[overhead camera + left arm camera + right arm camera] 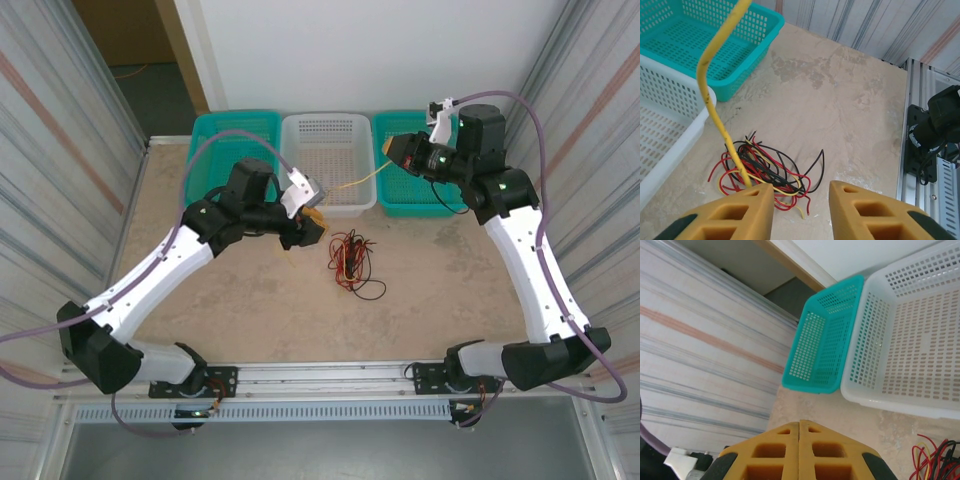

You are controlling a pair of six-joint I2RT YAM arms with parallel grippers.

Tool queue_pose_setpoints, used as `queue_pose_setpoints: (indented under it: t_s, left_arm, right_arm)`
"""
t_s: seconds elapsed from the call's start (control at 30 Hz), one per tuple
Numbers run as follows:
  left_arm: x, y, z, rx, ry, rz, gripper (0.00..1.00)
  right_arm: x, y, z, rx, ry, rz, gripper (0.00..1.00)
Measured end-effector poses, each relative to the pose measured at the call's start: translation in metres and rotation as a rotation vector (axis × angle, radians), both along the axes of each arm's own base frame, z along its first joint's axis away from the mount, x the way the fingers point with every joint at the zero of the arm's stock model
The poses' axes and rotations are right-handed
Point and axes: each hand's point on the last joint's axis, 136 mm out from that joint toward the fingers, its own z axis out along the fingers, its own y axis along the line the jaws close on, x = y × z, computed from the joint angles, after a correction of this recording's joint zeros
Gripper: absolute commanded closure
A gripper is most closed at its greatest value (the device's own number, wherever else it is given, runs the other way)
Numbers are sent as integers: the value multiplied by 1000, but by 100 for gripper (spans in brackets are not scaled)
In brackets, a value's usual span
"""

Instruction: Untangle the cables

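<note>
**Yellow strand lifted over the white basket, knot on the table**

The cables (350,262) lie as one red, black and yellow tangle on the table (440,290), just in front of the white basket (330,140). One yellow cable (701,75) hangs clear of that heap and crosses above the white basket's front right corner.

The left gripper (800,189) hangs over the front rim of the white basket, high up and left of the tangle. Its jaws stand partly apart with a clear gap, and nothing is pinched between them. The yellow cable only runs past the tip of one finger.

The right gripper (799,427) hovers off the white basket's right side, its fingers pressed fully together. From above, the yellow cable ends at those fingertips, so it is probably clamped there, though its own camera does not show the wire.

Risks from here, as I judge them:
- the wire sits at the left finger's edge, so a squeeze may miss it
- a hard pull on a tangled cable may tighten the loops or drag the whole heap along
- the raised strand could snag the white basket's rim and shift it
</note>
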Motion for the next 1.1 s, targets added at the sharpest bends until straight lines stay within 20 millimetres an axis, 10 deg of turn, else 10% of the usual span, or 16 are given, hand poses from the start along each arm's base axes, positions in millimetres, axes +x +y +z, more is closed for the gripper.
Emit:
queue_pose_setpoints:
  t_s: [0.8, 1.1]
  left_arm:
    - [18, 3, -37, 50, 22, 92, 83]
    - [19, 25, 3, -17, -72, 154, 35]
  right_arm:
    - [-9, 3, 11, 34, -28, 27, 100]
    - [-10, 3, 8, 30, -17, 28, 100]
